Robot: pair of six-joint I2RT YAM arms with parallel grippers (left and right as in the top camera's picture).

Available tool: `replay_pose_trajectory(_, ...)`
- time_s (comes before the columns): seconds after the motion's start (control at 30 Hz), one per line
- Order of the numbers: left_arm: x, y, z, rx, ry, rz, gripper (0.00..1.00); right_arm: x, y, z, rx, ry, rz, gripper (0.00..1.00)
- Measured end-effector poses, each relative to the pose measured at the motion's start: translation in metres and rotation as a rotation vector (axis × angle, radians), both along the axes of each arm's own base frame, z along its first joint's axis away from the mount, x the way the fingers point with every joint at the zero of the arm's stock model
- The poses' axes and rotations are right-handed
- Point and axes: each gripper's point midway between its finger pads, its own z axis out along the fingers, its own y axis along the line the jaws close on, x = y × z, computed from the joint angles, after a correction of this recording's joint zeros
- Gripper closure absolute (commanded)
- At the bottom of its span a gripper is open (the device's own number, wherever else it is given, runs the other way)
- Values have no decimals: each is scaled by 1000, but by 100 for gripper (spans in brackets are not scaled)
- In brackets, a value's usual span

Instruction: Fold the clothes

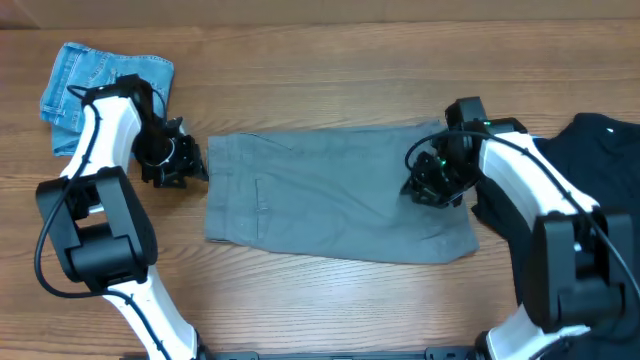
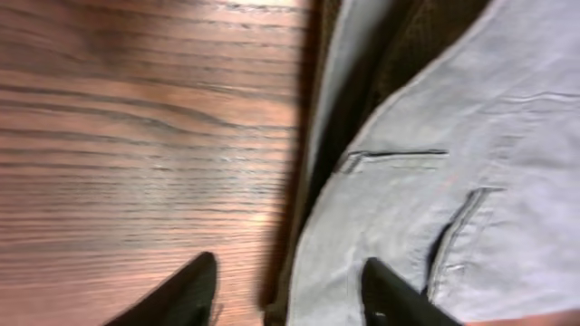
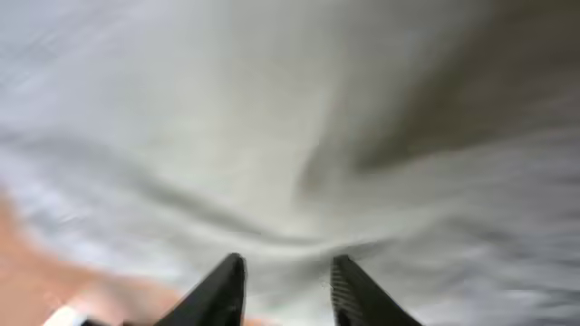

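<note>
Fingers of right gripper (image 3: 287, 263) stood apart, close over leg end of shorts (image 1: 330, 200), gripping nothing. At waistband edge, left gripper (image 2: 288, 267) spread wide, empty. Shorts lay flat on table (image 1: 330, 85).

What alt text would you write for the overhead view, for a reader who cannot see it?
Grey-olive shorts lie spread flat in the middle of a wooden table. The left claw sits at their left edge and the right claw over their right end. A blue denim garment lies far left, a black garment far right.
</note>
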Motion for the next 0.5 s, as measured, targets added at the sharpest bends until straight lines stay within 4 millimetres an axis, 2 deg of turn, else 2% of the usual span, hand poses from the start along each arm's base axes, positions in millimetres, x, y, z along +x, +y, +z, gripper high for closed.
replay_pose_trajectory(0.1, 3, -3, 1, -27, -20, -3, 22, -3, 20, 13, 42, -46, 67, 56)
replay_pose_trajectory(0.17, 6, -4, -1, -36, -37, -5, 19, -4, 35, 15, 61, -70, 115, 55)
replay_pose_trajectory(0.27, 7, -6, -10, -45, -51, -7, 7, -4, 50, 15, 76, -105, 159, 56)
replay_pose_trajectory(0.3, 6, -7, -13, -47, -54, -7, 4, -6, 62, 14, 86, -125, 192, 60)
replay_pose_trajectory(0.37, 6, -8, -21, -52, -63, -4, 1, -11, 73, 11, 86, -127, 218, 70)
replay_pose_trajectory(0.5, 7, -14, -28, -85, -99, 1, 0, -19, 85, -5, 66, -96, 219, 78)
